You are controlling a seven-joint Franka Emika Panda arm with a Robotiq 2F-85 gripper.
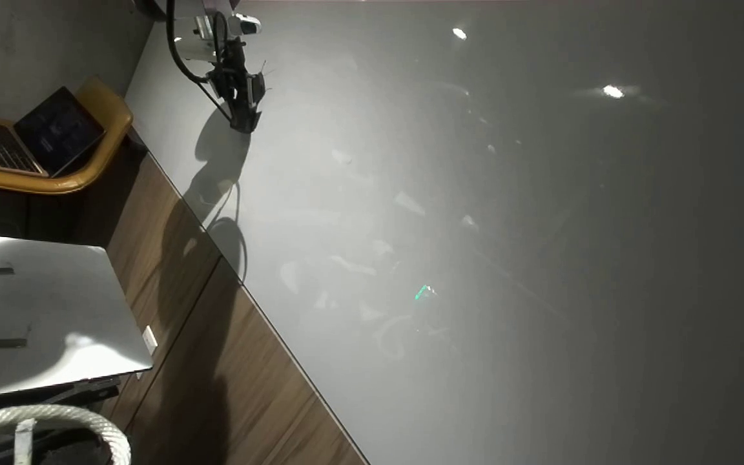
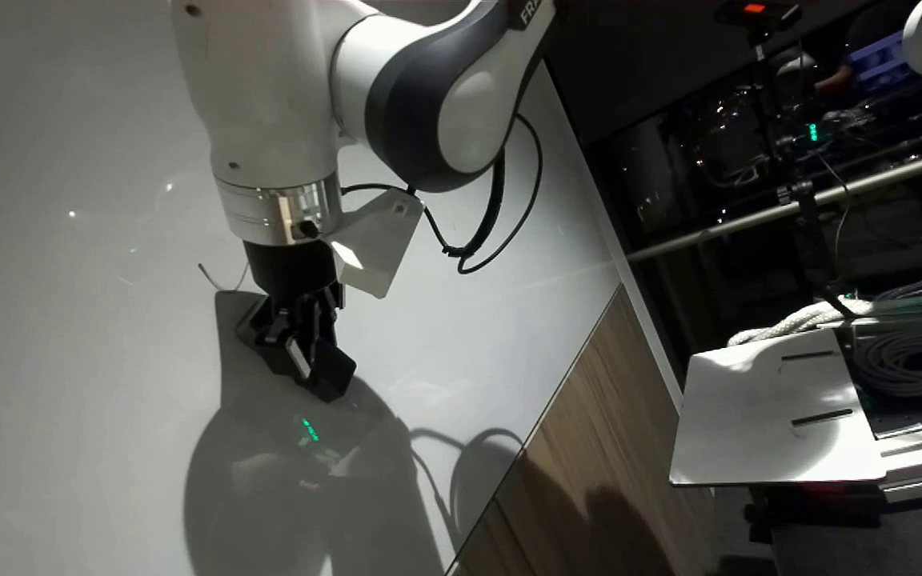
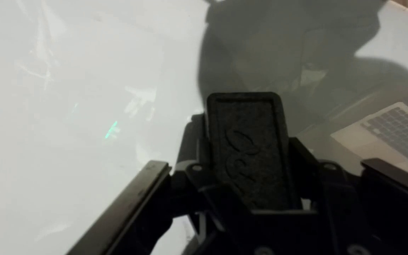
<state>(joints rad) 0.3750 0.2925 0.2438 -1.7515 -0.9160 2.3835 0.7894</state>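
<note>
Over 1 glossy white surface (image 1: 488,194), 1 end effector (image 2: 297,354) clamps 1 black block (image 3: 248,152).

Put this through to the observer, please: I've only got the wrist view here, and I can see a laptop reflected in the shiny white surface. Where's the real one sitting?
Observer: In an exterior view, the laptop stands open on a yellow chair, past the edge of the white surface.
Operator: Copy. My gripper is holding the black block; is anything hanging off the arm that I can't see?
Observer: Yes, in an exterior view a black cable loops out beside the arm.
</note>
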